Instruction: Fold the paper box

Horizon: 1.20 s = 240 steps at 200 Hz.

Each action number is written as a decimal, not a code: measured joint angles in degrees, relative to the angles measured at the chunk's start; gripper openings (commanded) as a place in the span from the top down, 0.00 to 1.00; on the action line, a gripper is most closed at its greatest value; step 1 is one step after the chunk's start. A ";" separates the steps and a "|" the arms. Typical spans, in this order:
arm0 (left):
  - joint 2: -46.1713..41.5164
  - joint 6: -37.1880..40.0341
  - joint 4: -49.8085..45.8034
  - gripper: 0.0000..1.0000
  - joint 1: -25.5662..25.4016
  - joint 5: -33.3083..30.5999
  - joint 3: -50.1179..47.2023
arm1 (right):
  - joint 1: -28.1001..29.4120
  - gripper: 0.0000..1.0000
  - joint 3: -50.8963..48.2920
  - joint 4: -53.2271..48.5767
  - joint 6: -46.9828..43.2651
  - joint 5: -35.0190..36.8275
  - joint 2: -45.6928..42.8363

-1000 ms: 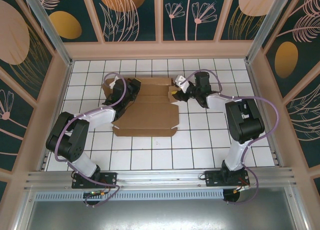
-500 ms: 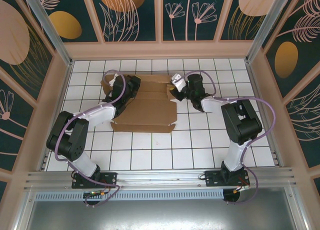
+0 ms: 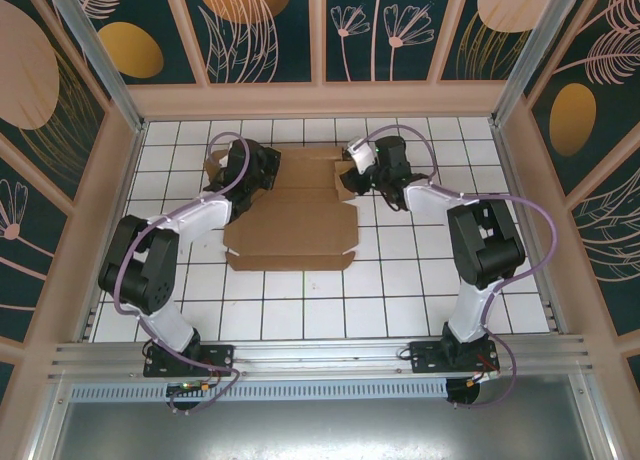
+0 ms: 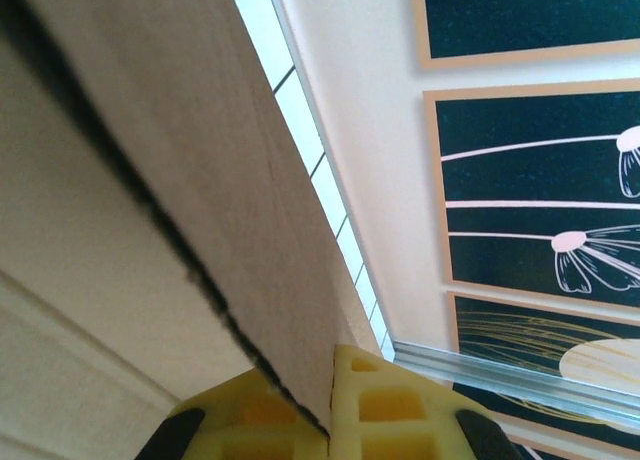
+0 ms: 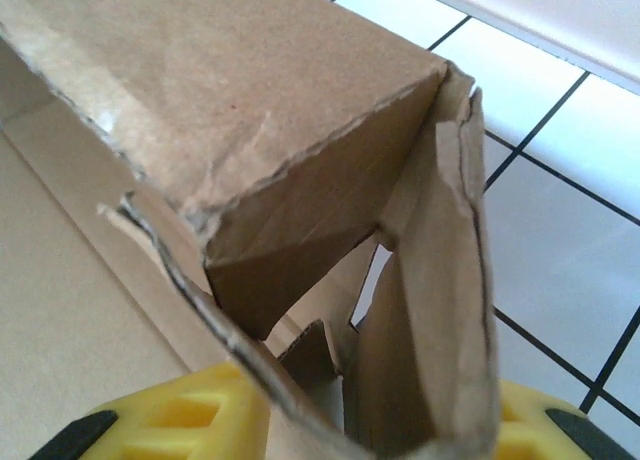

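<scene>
Where the arms are bolted: left arm base (image 3: 190, 360) and right arm base (image 3: 450, 358), side by side on a metal rail (image 3: 320, 352) at the near edge.
Table (image 3: 300, 315): white tiles with dark grid lines, walled on three sides.
Paper box (image 3: 290, 242): plain brown cardboard, part folded, on the far half of the table between the two arms. Its near panel lies flat on the tiles. Its far end carries raised flaps at both corners.
Left gripper (image 3: 262, 170): at the far-left corner of the paper box, its arm reaching in from the left. In the left wrist view (image 4: 325, 420) the yellow pads (image 4: 385, 405) are drawn together on the edge of a cardboard panel, which runs up and away from between them. It is clamped on the paper box.
Right gripper (image 3: 350, 177): at the far-right corner of the paper box. In the right wrist view (image 5: 350, 435) its yellow pads (image 5: 170, 425) stand part-way apart, with a raised, creased corner of the box between them. That corner has an upright wall on the right, a sloping panel above and a small flap low in the hollow. Cardboard reaches both pads, but whether they squeeze it cannot be told.
Back wall (image 3: 270, 40): dark teal panels with pale flower and leaf drawings and orange discs, set in light frames, beyond the paper box.
</scene>
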 measured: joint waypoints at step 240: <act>1.79 -1.62 -3.15 1.00 1.49 1.68 1.99 | 5.46 0.76 1.81 2.69 6.29 13.05 3.69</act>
